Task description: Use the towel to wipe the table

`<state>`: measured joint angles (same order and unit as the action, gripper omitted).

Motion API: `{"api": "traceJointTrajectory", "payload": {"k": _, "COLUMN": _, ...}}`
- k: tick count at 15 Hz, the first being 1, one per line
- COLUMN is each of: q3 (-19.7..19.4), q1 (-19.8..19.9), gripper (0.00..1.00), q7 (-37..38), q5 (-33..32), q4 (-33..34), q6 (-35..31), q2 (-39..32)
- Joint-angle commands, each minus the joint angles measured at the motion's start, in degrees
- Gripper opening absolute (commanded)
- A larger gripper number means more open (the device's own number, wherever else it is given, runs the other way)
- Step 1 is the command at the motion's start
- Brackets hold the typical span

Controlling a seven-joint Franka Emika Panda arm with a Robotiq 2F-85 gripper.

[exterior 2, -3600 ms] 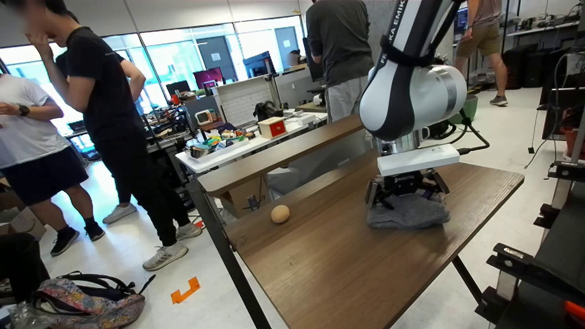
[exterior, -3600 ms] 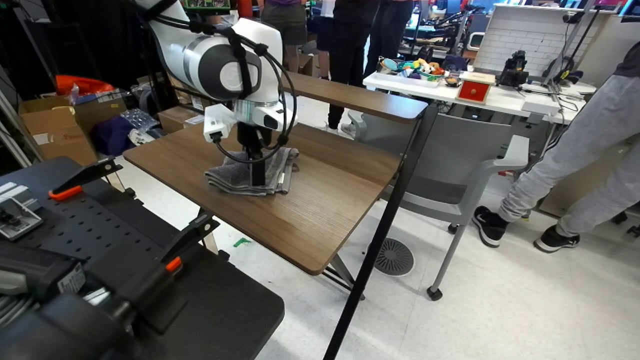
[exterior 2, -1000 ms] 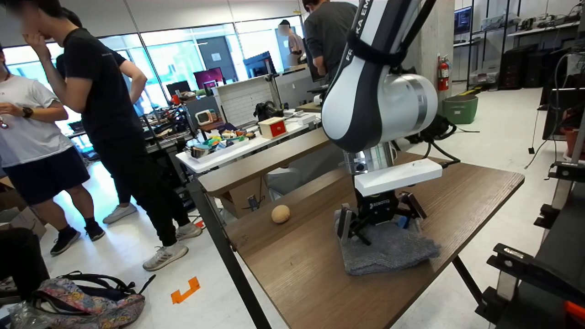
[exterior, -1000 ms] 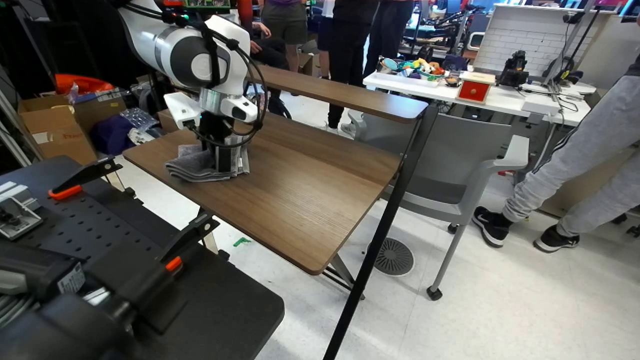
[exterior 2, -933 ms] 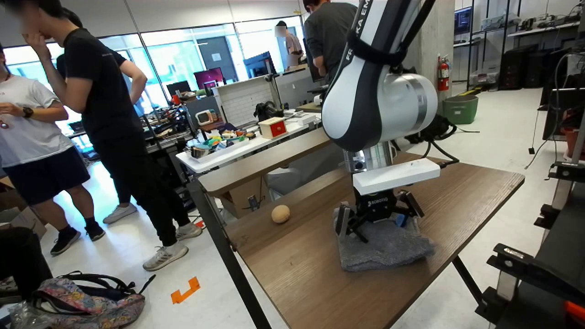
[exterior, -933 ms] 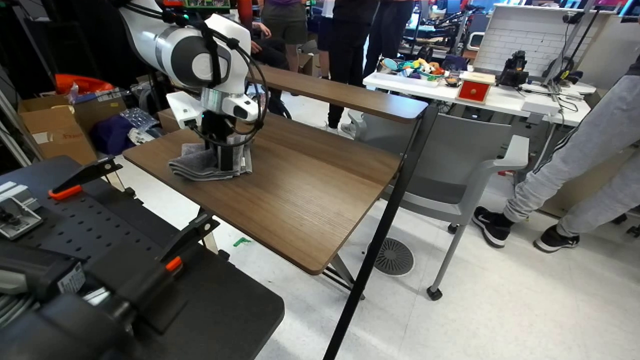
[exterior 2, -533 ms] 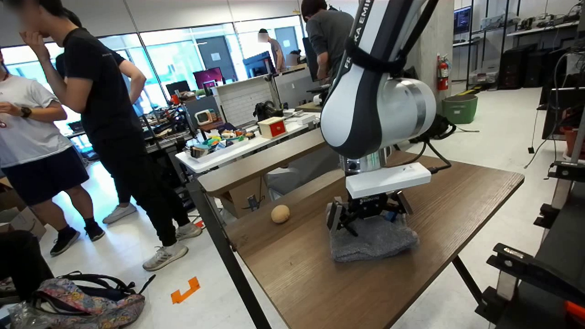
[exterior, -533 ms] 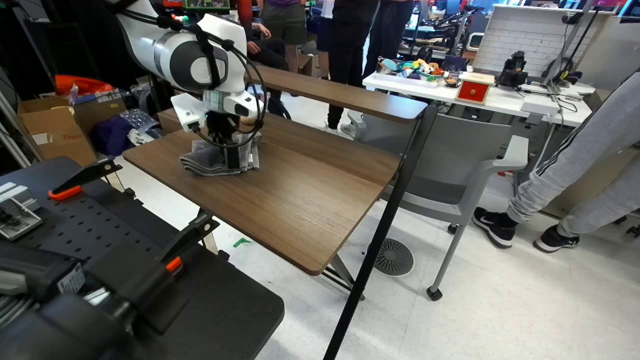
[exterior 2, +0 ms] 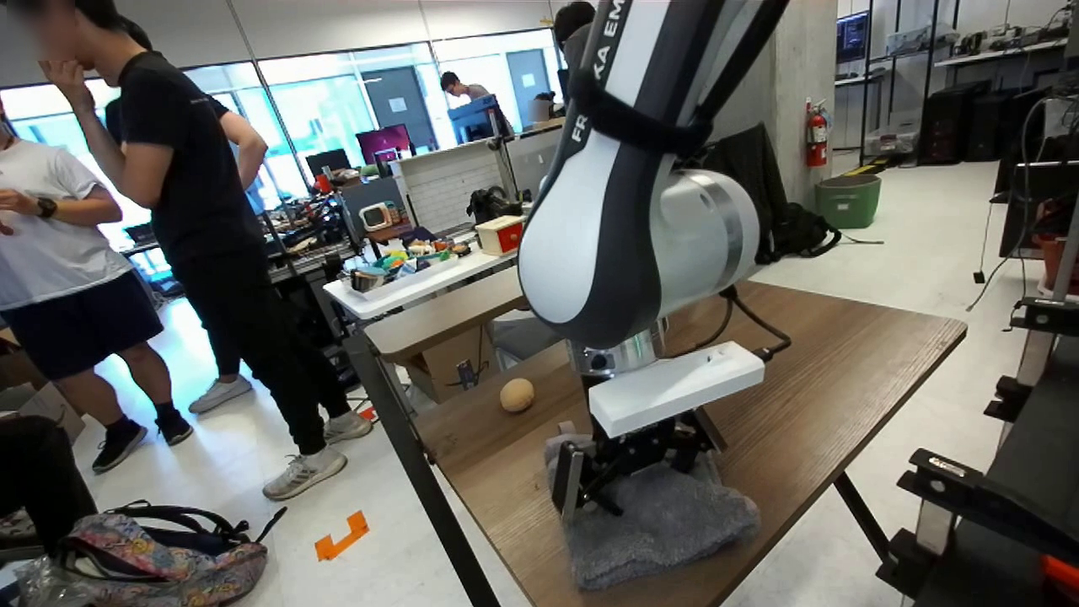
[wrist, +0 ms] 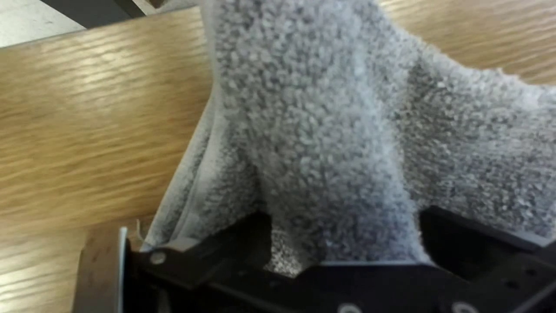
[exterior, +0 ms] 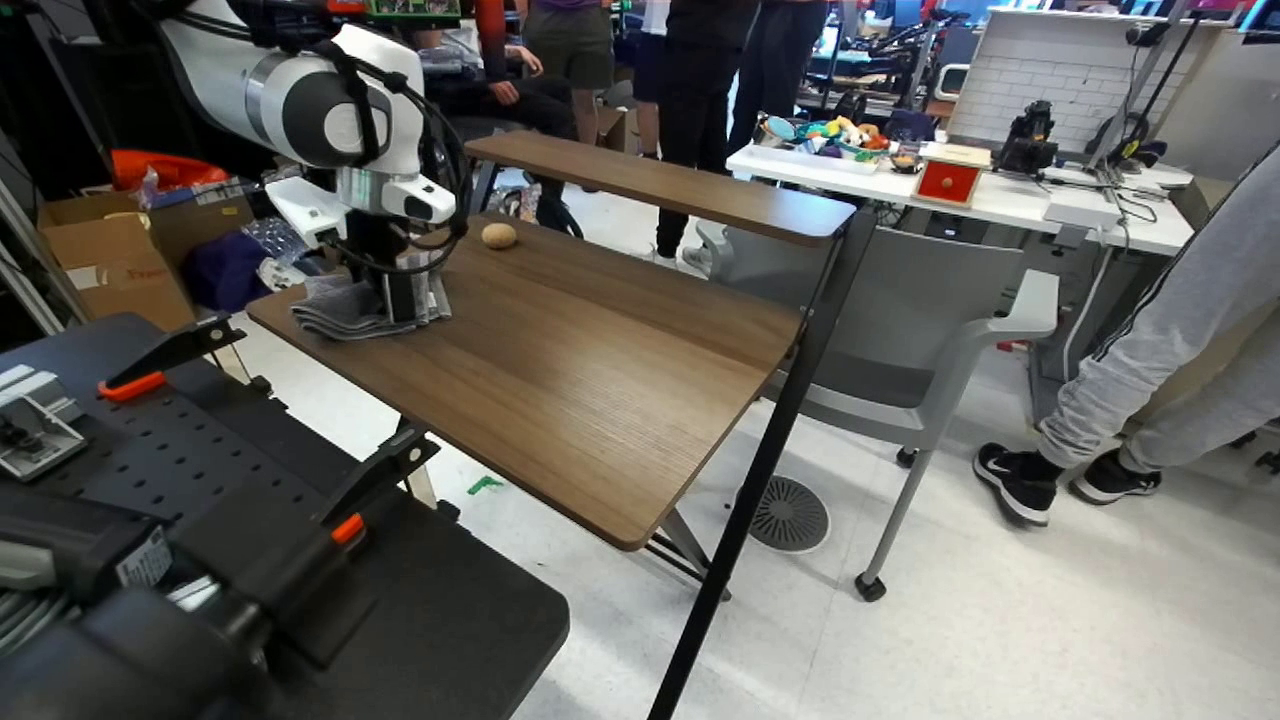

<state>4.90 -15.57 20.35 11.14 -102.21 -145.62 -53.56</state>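
- Two letter groups, "FR" and "KA EM", are legible on the white-and-black robot arm, parted by a black strap.
- Grey folded cloth towel: on the brown wood-grain tabletop, just inside an edge.
- Black two-fingered hand: fingers spread wide over the towel; a ridge of it runs between them in the wrist view.
- Open room: the tabletop stretches from the towel to its rounded near corner.
- Tan rounded object: near the edge along the brown raised shelf.
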Motion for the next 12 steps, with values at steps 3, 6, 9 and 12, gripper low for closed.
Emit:
{"api": "traceJointTrajectory", "payload": {"k": 3, "q3": 0.0, "q1": -1.8, "gripper": 1.00, "q7": 0.0, "q5": -1.0, "q4": 8.7, "q6": 0.1, "q2": -9.4}}
{"api": "traceJointTrajectory", "payload": {"k": 6, "q3": -1.8, "q1": 0.3, "gripper": 1.00, "q7": 1.4, "q5": -0.4, "q4": 10.6, "q6": 1.7, "q2": -9.4}}
{"api": "traceJointTrajectory", "payload": {"k": 9, "q3": -4.7, "q1": 2.2, "gripper": 1.00, "q7": 5.1, "q5": 0.1, "q4": 10.2, "q6": 2.8, "q2": -8.4}}
{"api": "traceJointTrajectory", "payload": {"k": 12, "q3": -7.3, "q1": 4.8, "gripper": 1.00, "q7": 9.0, "q5": 1.2, "q4": 9.4, "q6": 5.5, "q2": -8.0}}
